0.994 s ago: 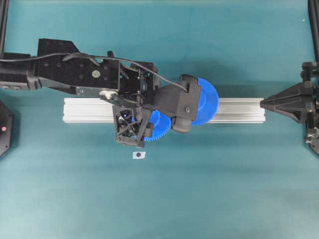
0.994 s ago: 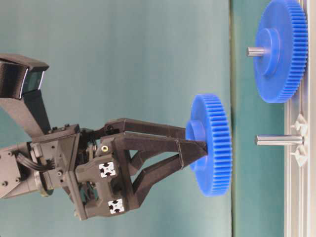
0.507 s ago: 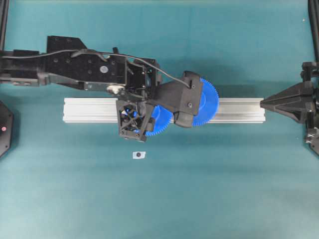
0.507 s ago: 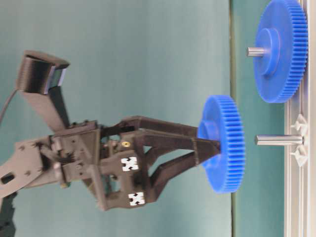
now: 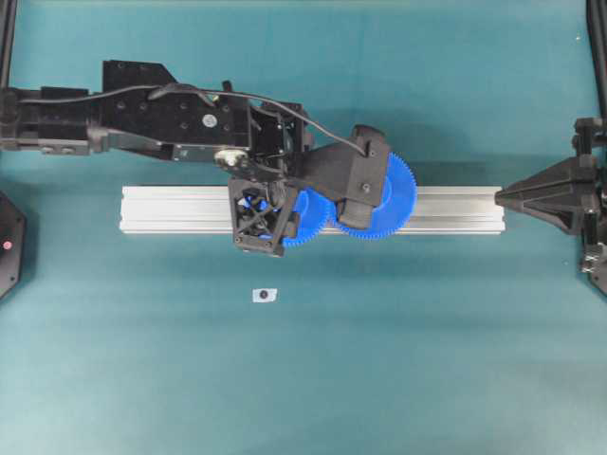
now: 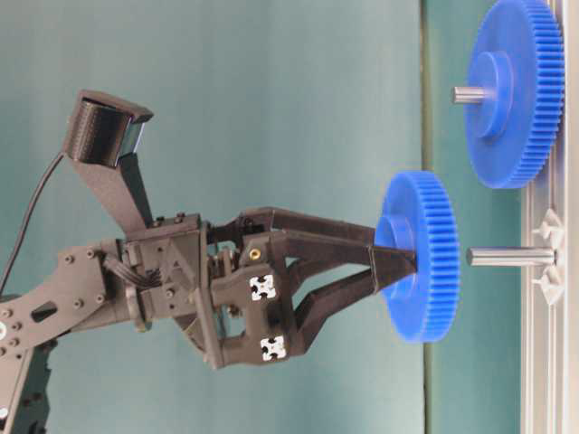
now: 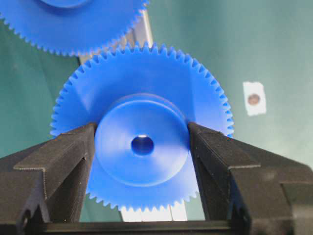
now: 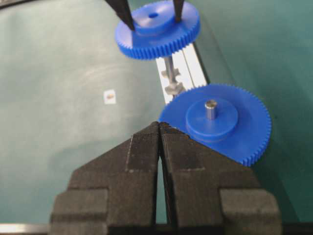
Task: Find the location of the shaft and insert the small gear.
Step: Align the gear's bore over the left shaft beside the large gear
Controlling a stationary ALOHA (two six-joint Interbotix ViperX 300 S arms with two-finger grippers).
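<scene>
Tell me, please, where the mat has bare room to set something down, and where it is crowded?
Bare mat lies below the aluminium rail, broken only by a small white sticker, and above the rail toward the right pincer. It is crowded mid-rail, where the left pincer holds the small gear beside the large gear.

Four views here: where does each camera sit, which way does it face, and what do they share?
Overhead exterior: straight down on the rail; left arm and parked right tool show.
Table-level exterior: side-on, image rotated; left tool holds the small gear short of the shaft.
Left wrist: along its fingers at the gear's hub.
Right wrist: over its shut tool toward the larger gear.
All four show the small gear.
</scene>
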